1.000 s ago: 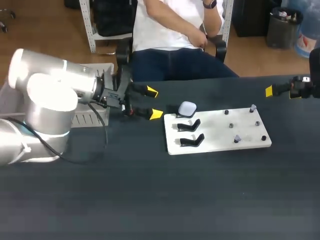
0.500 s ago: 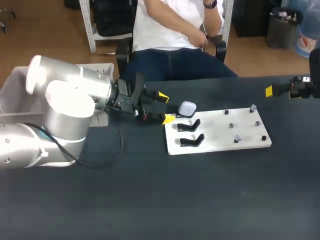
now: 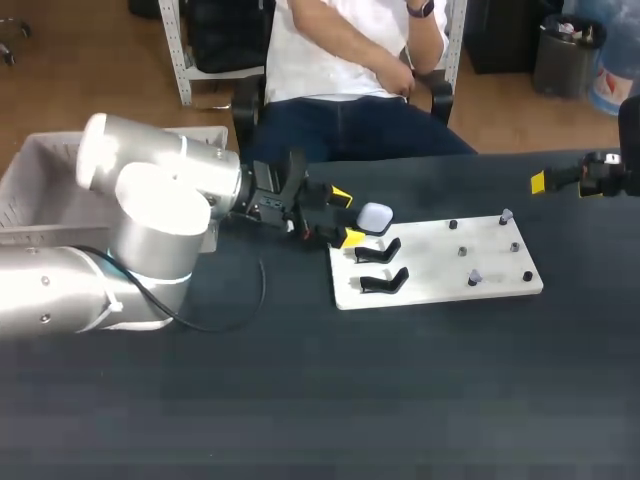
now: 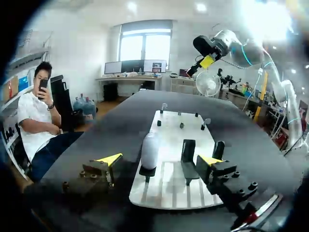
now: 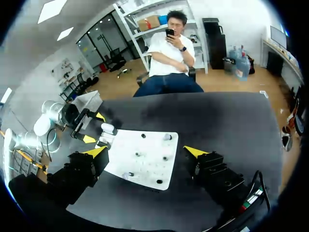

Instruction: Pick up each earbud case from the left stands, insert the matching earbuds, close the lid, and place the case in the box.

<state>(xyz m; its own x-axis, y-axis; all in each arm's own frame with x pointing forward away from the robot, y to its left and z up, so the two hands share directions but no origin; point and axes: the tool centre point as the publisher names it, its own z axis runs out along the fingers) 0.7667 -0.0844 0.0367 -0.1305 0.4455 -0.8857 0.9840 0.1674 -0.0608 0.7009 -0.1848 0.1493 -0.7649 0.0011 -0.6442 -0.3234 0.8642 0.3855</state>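
Near the earbud case [image 3: 375,217] — left pincer [image 3: 348,217], spread wide, has advanced.

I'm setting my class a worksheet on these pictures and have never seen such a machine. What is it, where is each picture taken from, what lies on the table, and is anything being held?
It is a robot with two arms, each ending in a two-fingered gripper with yellow tips. One picture looks down from above and behind it. The two round ones come from cameras on the wrists. On the dark table lies a white board. A white earbud case sits on a stand at one end, beside two bare black stands. Small pegs stand at the other end. The left gripper is open, right by the case, holding nothing. The right gripper is open and empty near the table's far right corner. A pale box sits to the left.
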